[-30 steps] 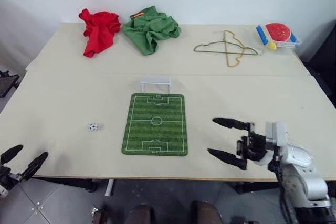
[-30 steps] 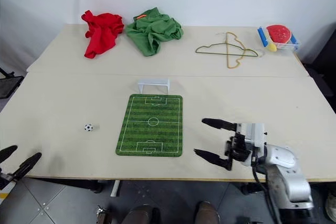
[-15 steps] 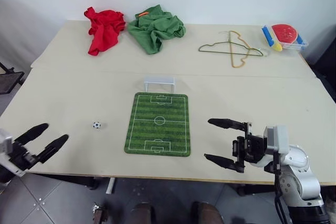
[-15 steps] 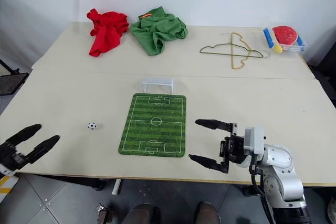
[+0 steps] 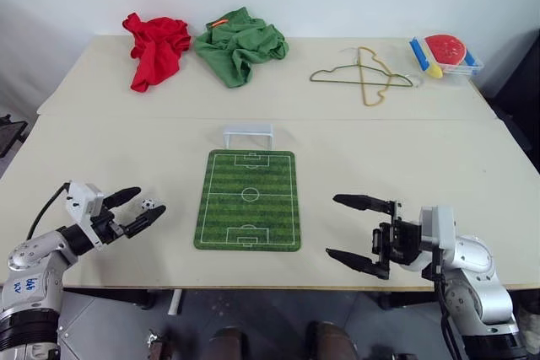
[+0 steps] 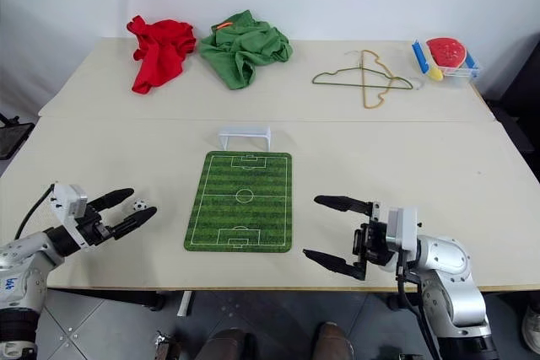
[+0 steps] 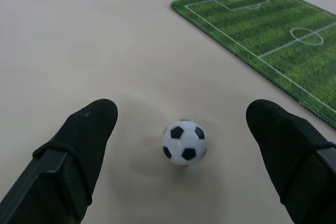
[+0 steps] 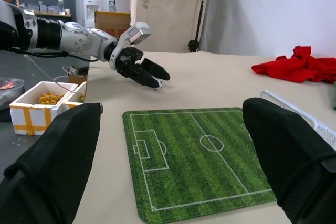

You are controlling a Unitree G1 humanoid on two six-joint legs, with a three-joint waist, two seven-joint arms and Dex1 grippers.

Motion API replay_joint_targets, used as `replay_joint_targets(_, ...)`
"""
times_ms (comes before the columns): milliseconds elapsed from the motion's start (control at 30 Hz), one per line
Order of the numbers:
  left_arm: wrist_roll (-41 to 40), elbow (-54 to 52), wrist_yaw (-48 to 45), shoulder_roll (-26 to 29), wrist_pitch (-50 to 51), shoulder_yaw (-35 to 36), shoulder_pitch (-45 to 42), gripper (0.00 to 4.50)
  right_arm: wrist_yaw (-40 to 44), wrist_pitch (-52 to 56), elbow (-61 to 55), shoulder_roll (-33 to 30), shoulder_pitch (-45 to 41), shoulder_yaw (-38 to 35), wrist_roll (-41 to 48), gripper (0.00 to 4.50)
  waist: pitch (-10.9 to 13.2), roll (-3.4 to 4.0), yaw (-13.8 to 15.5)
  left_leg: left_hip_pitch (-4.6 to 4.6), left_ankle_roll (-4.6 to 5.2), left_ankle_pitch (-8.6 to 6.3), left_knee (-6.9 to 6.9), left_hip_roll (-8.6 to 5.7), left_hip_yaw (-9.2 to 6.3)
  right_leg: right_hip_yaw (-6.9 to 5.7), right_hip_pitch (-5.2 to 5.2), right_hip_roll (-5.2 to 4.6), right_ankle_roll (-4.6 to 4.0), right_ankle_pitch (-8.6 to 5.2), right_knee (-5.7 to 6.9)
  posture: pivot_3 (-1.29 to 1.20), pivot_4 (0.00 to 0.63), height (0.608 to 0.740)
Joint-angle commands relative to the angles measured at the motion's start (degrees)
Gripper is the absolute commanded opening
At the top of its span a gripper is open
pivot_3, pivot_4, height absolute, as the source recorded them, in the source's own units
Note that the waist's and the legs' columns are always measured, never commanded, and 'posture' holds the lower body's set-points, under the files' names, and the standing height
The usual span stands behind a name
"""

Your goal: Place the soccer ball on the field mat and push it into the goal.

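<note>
- One soccer ball, tiny and white with black patches, sits on the bare bench at about nine o'clock from the field mat, just off its left edge.
- Two black fingers of the left gripper stand wide apart on either side of the ball, not touching it; the arm reaches in low and nearly level.
- One white goal stands at the mat's twelve o'clock end.
- Right gripper hovers at about four o'clock from the mat, fingers spread, pointing toward the mat.
</note>
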Motion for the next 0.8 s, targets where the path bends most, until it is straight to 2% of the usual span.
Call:
replay_joint_targets(33,1.1,1.3,-0.6,0.1,-1.4,-0.5,-1.0,4.09,-0.7,-1.0,-2.4,-0.5,0.7,-1.1,0.5,4.50,0.0,0.00,0.0,0.00,0.00,0.00,0.01,0.00,0.00,0.01,0.01,0.00,0.00,0.00,0.00,0.00,0.150,0.740)
replay_joint_targets(100,1.3,2.1,-0.5,-0.1,-1.8,-0.7,-1.5,3.67,-1.2,-1.0,-2.7,-0.4,1.1,-1.0,0.5,4.50,0.0,0.00,0.0,0.00,0.00,0.00,0.01,0.00,0.00,0.01,0.00,0.00,0.00,0.00,0.00,0.00,0.150,0.740)
replay_joint_targets(400,0.8,1.7,-2.3,-1.4,-2.5,-1.5,-1.6,0.86,-2.7,-1.4,-2.4,-0.3,0.5,-0.9,-0.1,4.50,0.0,0.00,0.0,0.02,0.02,-0.01,0.02,0.00,0.02,0.04,0.01,-0.01,0.01,0.01,0.02,0.00,0.150,0.740)
replay_joint_targets(567,-2.8,-6.0,-4.4,-2.5,0.0,-1.8,-3.8,0.86,-3.7,-0.4,-1.1,-1.3,-1.2,-3.0,0.9,4.50,0.0,-0.01,0.2,-0.01,0.02,-0.01,0.06,0.00,0.02,0.04,0.00,-0.01,0.01,0.01,0.03,0.00,0.150,0.740)
replay_joint_targets(700,-4.1,-17.9,-9.0,-2.8,4.7,-9.0,-8.8,0.86,0.3,1.2,-0.4,-5.7,0.0,-5.6,3.1,4.50,0.0,-0.05,1.4,-0.09,0.08,-0.04,0.20,-0.01,-0.02,0.02,0.03,-0.03,0.02,0.06,-0.01,0.00,0.150,0.740)
replay_joint_targets(800,-2.4,-21.5,-12.7,-4.4,5.3,-15.9,-12.9,0.86,2.3,0.4,1.2,-7.6,1.5,-7.2,2.7,4.50,0.0,-0.04,1.5,-0.07,0.08,-0.05,0.18,-0.03,0.00,0.02,0.08,-0.02,0.03,0.07,-0.07,0.00,0.150,0.740)
